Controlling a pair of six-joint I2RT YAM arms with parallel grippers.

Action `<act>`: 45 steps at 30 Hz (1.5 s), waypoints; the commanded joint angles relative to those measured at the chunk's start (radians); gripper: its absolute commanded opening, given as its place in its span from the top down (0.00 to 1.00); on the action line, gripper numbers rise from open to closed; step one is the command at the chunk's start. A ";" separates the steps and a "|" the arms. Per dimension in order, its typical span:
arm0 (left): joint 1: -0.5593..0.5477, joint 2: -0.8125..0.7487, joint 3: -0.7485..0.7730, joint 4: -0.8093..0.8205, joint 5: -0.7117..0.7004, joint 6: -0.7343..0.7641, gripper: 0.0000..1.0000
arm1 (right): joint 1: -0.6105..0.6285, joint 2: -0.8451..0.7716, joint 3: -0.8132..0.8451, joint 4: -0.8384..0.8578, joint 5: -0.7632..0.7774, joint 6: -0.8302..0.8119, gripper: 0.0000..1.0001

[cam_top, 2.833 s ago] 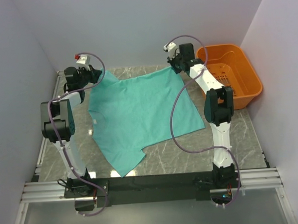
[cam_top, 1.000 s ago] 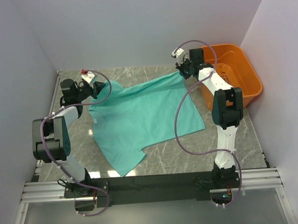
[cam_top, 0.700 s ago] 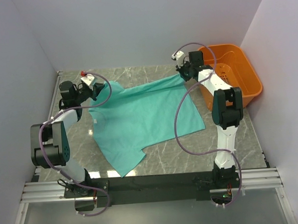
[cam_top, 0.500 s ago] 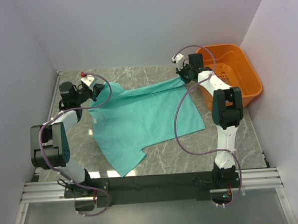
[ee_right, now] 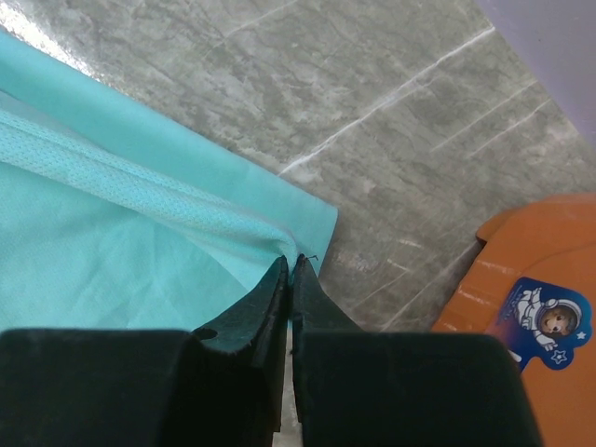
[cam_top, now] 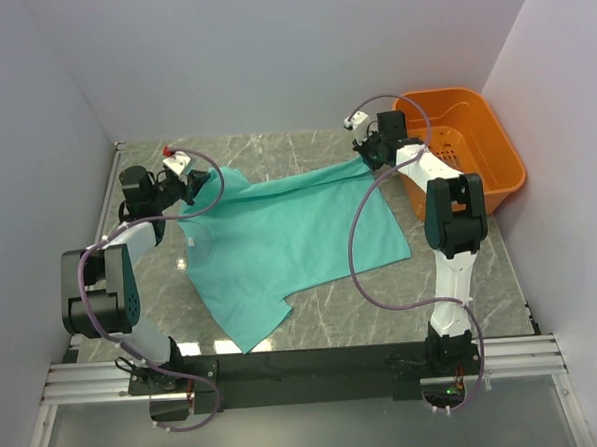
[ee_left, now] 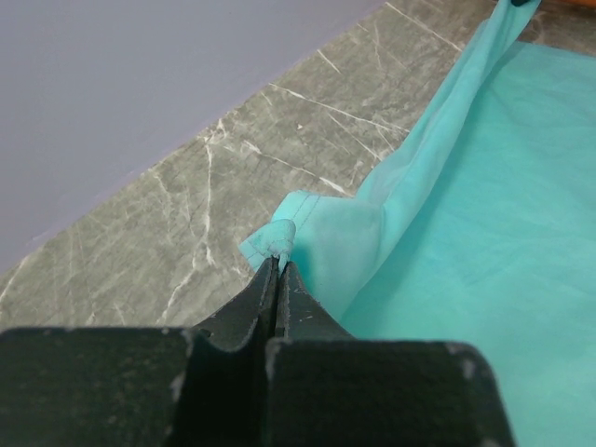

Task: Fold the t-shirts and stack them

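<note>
left gripper (ee_left: pixel 279 264) pinching t-shirt (cam_top: pixel 279 235) far-left corner | right gripper (ee_right: pixel 291 264) pinching far-right corner | orange basket (ee_right: pixel 521 251) cut off, astronaut sticker (ee_right: pixel 538 323) showing

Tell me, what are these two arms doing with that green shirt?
Two arms are working on a teal t-shirt spread on the marble table. The left gripper is pinched shut on its far-left corner, the right gripper on its far-right corner beside the orange basket. The far edge is raised between them; the rest lies on the table. Nothing is folded yet.
</note>
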 commanded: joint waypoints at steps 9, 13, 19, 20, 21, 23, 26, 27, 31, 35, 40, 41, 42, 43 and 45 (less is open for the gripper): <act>-0.008 -0.054 -0.015 -0.058 -0.004 0.069 0.99 | -0.009 -0.077 -0.004 0.054 0.026 0.019 0.93; -0.017 -0.069 -0.031 -0.075 -0.018 0.092 0.99 | -0.009 -0.086 -0.014 0.053 0.029 0.019 0.93; -0.029 -0.102 -0.064 -0.120 -0.047 0.136 0.99 | -0.009 -0.097 -0.026 0.045 0.028 0.019 0.92; -0.031 -0.112 -0.073 -0.129 -0.051 0.141 0.99 | -0.009 -0.099 -0.027 0.042 0.028 0.019 0.92; -0.032 -0.116 -0.080 -0.130 -0.053 0.144 0.99 | -0.009 -0.102 -0.035 0.039 0.026 0.019 0.91; -0.035 -0.129 -0.086 -0.156 -0.062 0.150 0.99 | -0.009 -0.111 -0.043 0.024 0.022 0.010 0.88; -0.057 -0.146 -0.086 -0.230 -0.088 0.191 0.93 | -0.008 -0.128 -0.063 0.004 0.017 -0.010 0.70; -0.075 -0.152 -0.086 -0.248 -0.099 0.222 0.88 | -0.009 -0.138 -0.087 0.005 0.013 -0.013 0.59; -0.121 -0.189 -0.106 -0.311 -0.130 0.262 0.77 | -0.009 -0.244 -0.152 0.010 -0.039 -0.030 0.45; -0.131 -0.267 -0.138 -0.333 -0.127 0.266 0.53 | -0.009 -0.313 -0.152 -0.054 -0.096 -0.007 0.41; -0.132 -0.384 -0.182 -0.290 -0.152 0.201 0.43 | -0.009 -0.381 -0.127 -0.169 -0.200 0.030 0.42; -0.132 -0.423 -0.189 -0.282 -0.166 0.188 0.42 | -0.009 -0.393 -0.130 -0.209 -0.242 0.048 0.42; -0.131 -0.439 -0.193 -0.270 -0.183 0.155 0.40 | -0.009 -0.407 -0.139 -0.228 -0.269 0.056 0.42; -0.132 -0.448 -0.195 -0.262 -0.232 0.130 0.38 | -0.009 -0.437 -0.151 -0.246 -0.297 0.061 0.42; -0.131 -0.445 -0.183 -0.270 -0.271 0.051 0.35 | -0.009 -0.473 -0.203 -0.280 -0.370 0.085 0.42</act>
